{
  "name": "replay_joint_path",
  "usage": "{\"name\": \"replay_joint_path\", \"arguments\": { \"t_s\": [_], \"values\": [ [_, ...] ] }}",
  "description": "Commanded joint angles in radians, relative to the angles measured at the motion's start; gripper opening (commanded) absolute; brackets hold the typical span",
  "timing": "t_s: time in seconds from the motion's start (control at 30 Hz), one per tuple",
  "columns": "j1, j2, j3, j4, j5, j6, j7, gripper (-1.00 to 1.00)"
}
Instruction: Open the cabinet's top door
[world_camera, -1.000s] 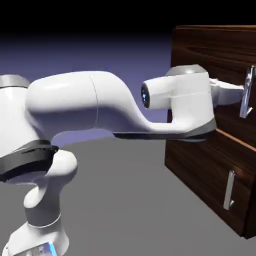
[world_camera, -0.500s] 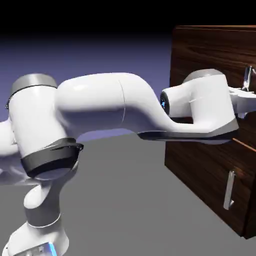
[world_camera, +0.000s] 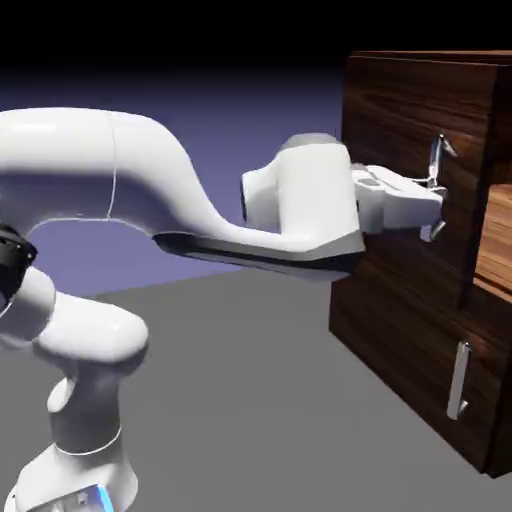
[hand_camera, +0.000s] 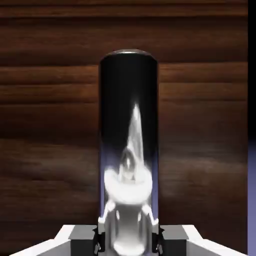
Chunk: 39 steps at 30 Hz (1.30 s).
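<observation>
Jaws clamped on the top door's handle, door swung partly out from the cabinet.

In the exterior view the white arm (world_camera: 200, 200) reaches level from the left to the dark walnut cabinet (world_camera: 400, 300), which stands at the right on the grey table (world_camera: 250, 400). Its gripper (world_camera: 432, 200) meets the long silver bar handle (world_camera: 436, 185) of the top door (world_camera: 410, 150), whose free edge stands clear of the cabinet's front, showing lighter wood inside (world_camera: 497, 235). The lower panel (world_camera: 420, 370) sits flush, its shorter handle (world_camera: 459, 380) untouched. In the hand view the handle (hand_camera: 129, 140) fills the middle as a dark, shiny cylinder, pinched between the two grey fingertips (hand_camera: 97, 240) at the bottom edge, with the door's wood grain (hand_camera: 50, 125) behind it.
</observation>
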<state>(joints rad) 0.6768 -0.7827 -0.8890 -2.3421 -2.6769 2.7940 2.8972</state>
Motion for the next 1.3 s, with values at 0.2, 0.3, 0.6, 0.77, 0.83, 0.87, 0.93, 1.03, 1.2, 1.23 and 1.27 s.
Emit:
{"name": "replay_joint_path", "arguments": {
  "t_s": [0.2,0.3,0.6,0.77,0.83,0.87,0.93,1.03,1.2,1.23,1.27],
  "values": [
    [-0.254,-0.029,0.226,-0.146,0.128,-0.049,-0.002,-1.0],
    [-0.362,-0.053,0.328,-0.203,0.194,-0.061,-0.007,-1.0],
    [-0.689,-0.144,0.638,-0.335,0.397,-0.032,-0.004,-1.0],
    [-0.87,-0.21,0.802,-0.383,0.512,0.03,0.001,-1.0],
    [-0.942,-0.242,0.863,-0.399,0.561,0.063,-0.001,-1.0],
    [-0.979,-0.259,0.892,-0.406,0.585,0.082,-0.002,-1.0],
    [-1.051,-0.292,0.949,-0.418,0.628,0.123,0.0,-1.0],
    [-1.16,-0.344,1.026,-0.43,0.683,0.194,0.01,-1.0],
    [-1.332,-0.448,1.125,-0.467,0.853,0.327,-0.066,-1.0],
    [-1.354,-0.468,1.136,-0.477,0.896,0.345,-0.098,-1.0],
    [-1.37,-0.485,1.144,-0.488,0.94,0.358,-0.132,-1.0]
  ]
}}
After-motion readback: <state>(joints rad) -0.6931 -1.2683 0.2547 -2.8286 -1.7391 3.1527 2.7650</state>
